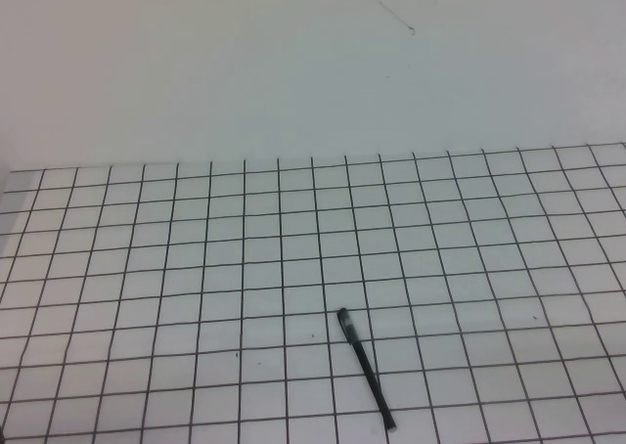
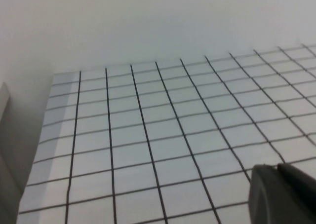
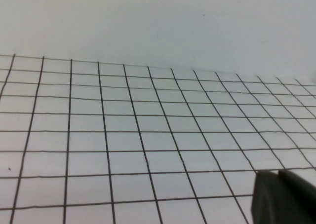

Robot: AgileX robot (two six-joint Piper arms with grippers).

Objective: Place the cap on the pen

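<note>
The pen point(image 1: 365, 368) is a thin black stick lying flat on the gridded table near the front centre in the high view. It runs diagonally, and its far end looks slightly thicker. No separate cap piece shows in any view. Neither arm appears in the high view. My left gripper point(image 2: 277, 167) shows only in the left wrist view, shut and empty, high over bare grid. My right gripper point(image 3: 278, 173) shows only in the right wrist view, shut and empty, over bare grid. The pen is in neither wrist view.
The white table with black grid lines point(image 1: 196, 268) ends at a plain white wall point(image 1: 293, 63) at the back. The table's left edge point(image 2: 44, 135) shows in the left wrist view.
</note>
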